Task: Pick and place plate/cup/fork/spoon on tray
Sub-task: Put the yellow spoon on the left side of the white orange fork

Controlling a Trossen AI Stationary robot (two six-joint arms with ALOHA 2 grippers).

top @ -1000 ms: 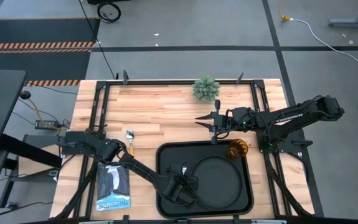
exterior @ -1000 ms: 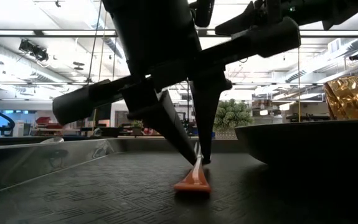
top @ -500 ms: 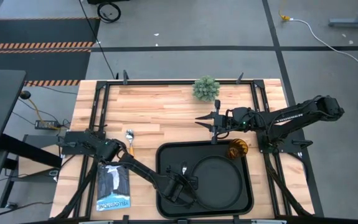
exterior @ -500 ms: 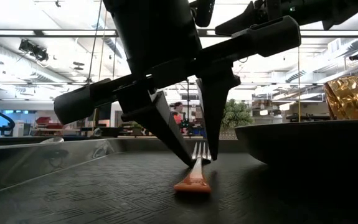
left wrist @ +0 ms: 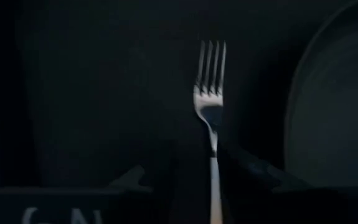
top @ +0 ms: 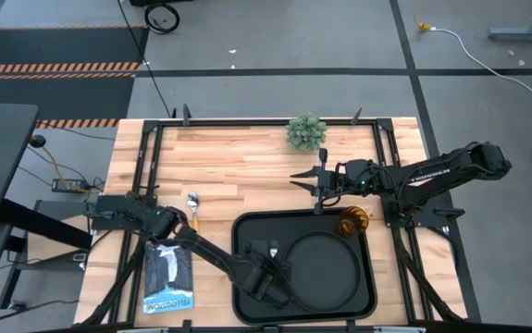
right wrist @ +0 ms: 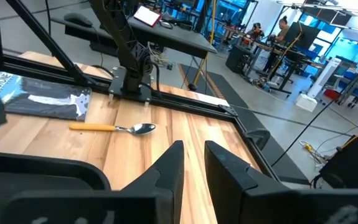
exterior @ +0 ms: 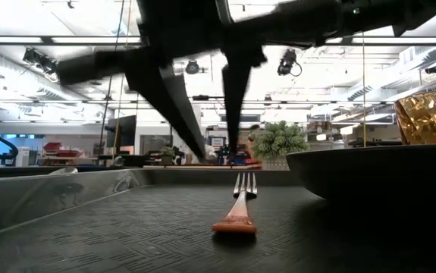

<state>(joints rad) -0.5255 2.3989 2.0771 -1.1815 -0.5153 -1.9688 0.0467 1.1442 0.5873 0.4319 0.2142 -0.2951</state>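
Observation:
The fork (exterior: 240, 205) lies flat on the black tray (top: 252, 231), tines toward the far side; it also shows in the left wrist view (left wrist: 211, 106). My left gripper (exterior: 216, 152) hangs open just above it, touching nothing. The round black plate (top: 326, 264) rests on the tray beside the fork. The amber cup (top: 352, 220) stands in the tray's far right corner. The spoon (top: 192, 208) lies on the wooden table left of the tray. My right gripper (top: 319, 190) hovers over the table just beyond the tray's far edge, its fingers a narrow gap apart and empty.
A green potted plant (top: 306, 131) stands at the table's far edge. A printed packet (top: 168, 276) lies at the near left, under my left arm. Bare wood lies between the plant and the tray.
My left gripper has opened and let go of the fork, then risen straight up above it. The fork's tine end, held slightly raised before, has come down; the fork now lies flat on the tray in the same spot.

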